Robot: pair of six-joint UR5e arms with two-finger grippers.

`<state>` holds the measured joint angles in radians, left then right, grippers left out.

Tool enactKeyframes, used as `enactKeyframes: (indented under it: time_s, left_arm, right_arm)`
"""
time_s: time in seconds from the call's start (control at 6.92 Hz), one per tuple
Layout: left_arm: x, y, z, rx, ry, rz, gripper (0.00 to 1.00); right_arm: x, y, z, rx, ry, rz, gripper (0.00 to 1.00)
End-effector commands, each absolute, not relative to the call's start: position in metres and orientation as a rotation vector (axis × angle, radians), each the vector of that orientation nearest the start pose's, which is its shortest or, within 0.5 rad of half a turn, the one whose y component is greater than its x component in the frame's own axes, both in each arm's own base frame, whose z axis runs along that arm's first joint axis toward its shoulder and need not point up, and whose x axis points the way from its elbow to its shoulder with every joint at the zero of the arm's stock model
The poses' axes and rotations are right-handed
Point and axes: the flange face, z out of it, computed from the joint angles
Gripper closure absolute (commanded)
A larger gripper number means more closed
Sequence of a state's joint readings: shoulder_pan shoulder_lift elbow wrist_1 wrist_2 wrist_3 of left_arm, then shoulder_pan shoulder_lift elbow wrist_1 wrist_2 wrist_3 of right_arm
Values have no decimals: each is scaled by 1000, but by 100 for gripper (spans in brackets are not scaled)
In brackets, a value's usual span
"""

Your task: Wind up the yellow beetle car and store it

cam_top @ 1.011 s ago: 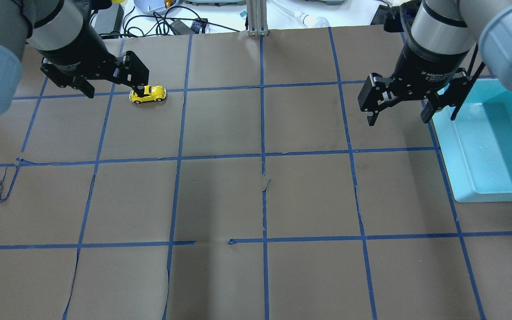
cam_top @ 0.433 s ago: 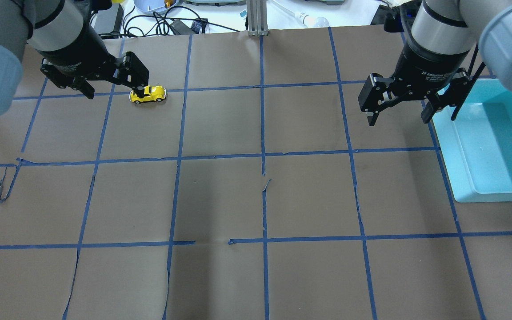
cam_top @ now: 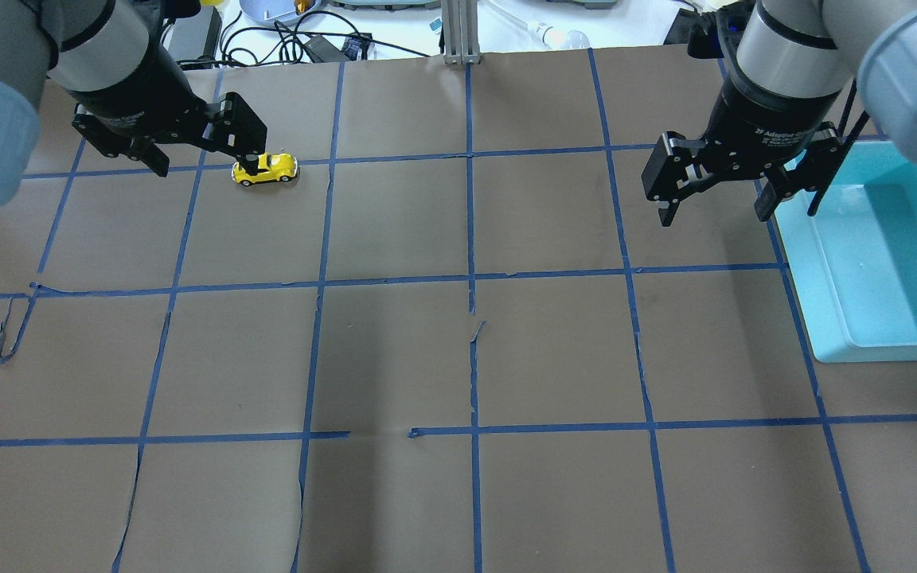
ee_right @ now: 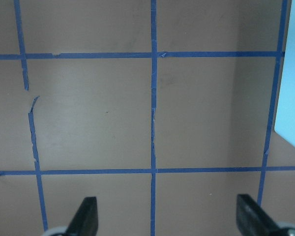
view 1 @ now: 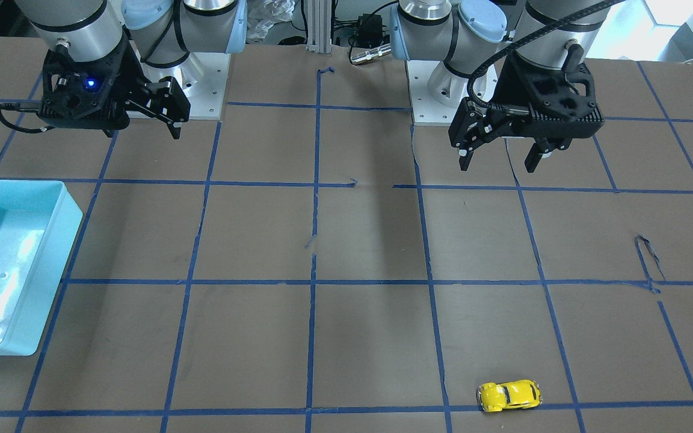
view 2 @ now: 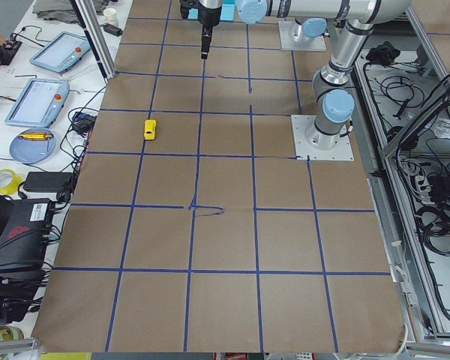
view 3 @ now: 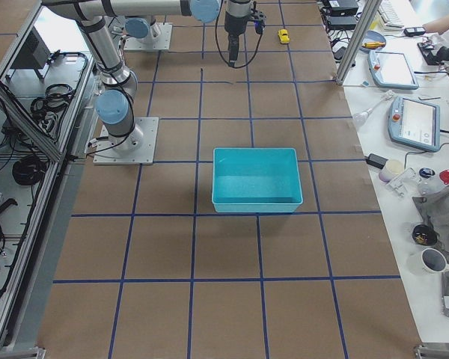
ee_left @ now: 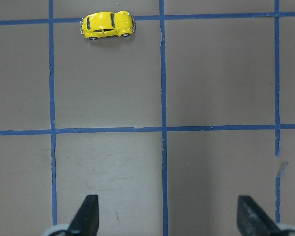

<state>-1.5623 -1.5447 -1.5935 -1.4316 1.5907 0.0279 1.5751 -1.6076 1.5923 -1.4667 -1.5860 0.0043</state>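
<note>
The yellow beetle car (cam_top: pixel 269 168) stands on its wheels on the brown paper near the table's far left, beside a blue tape line. It also shows in the front view (view 1: pixel 509 396) and at the top left of the left wrist view (ee_left: pixel 108 25). My left gripper (cam_top: pixel 205 163) is open and empty. It hangs well above the table, short of the car, which lies ahead of its fingers (ee_left: pixel 86 216). My right gripper (cam_top: pixel 713 215) is open and empty, raised beside the teal bin (cam_top: pixel 817 302).
Blue tape lines divide the brown paper into squares, with loose torn ends (cam_top: pixel 9 334). An aluminium post (cam_top: pixel 461 32) stands at the far edge. Cables and a blue dish (cam_top: pixel 267 9) lie beyond it. The bin's edge shows in the right wrist view (ee_right: pixel 292 98).
</note>
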Motion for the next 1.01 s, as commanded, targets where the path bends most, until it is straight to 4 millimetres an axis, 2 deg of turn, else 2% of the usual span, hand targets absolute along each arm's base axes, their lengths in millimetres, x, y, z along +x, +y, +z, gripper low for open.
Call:
enactKeyframes:
  time_s: [0.0, 0.87]
  left_arm:
    - [-126, -495, 504, 28, 3108, -221, 0]
    - [-127, -494, 503, 19, 3110, -219, 0]
  right_arm:
    - [134, -466, 485, -1, 3154, 143, 0]
    - [135, -467, 484, -1, 3146, 147, 0]
